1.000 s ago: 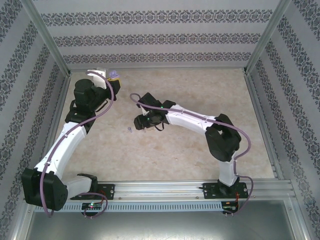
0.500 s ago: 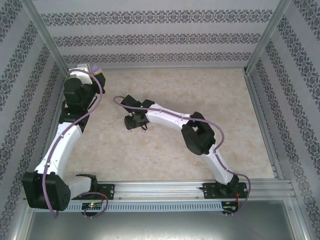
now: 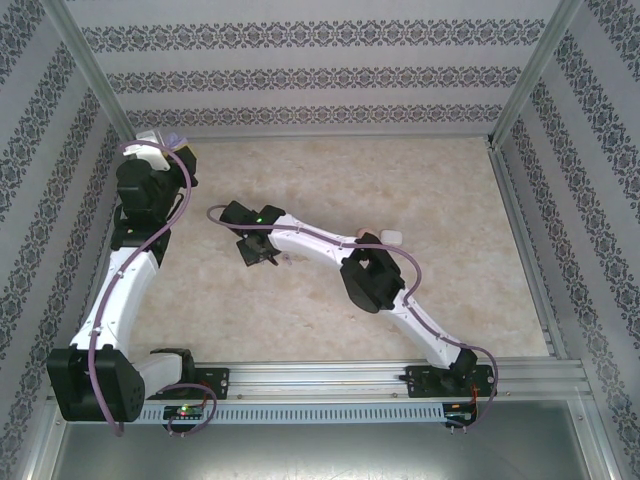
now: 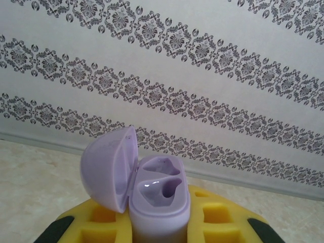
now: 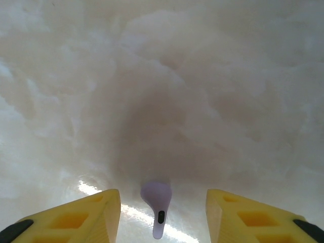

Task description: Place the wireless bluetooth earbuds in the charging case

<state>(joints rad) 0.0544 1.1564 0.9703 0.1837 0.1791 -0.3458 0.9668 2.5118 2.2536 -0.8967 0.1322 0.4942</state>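
Observation:
A purple charging case (image 4: pixel 159 202) stands upright between my left gripper's yellow fingers (image 4: pixel 223 223). Its lid hangs open to the left and both sockets are empty. My left gripper (image 3: pixel 160 142) is shut on the case in the table's far left corner, close to the patterned wall. A purple stemmed earbud (image 5: pixel 157 205) lies on the marbled table, its stem pointing towards the camera. My right gripper (image 5: pixel 162 196) hangs low over it, open, with one finger on each side and neither touching it. In the top view the right gripper (image 3: pixel 253 250) sits left of the table's centre.
A pinkish case (image 3: pixel 372 238) and a white case (image 3: pixel 392 237) lie together on the table just behind the right arm's elbow. Patterned walls and metal rails close the table on three sides. Open table lies to the right and back.
The right arm has swept left and its jaws have narrowed slightly around the earbud. The left arm has carried the purple case left towards the back corner. The pinkish and white cases are now uncovered.

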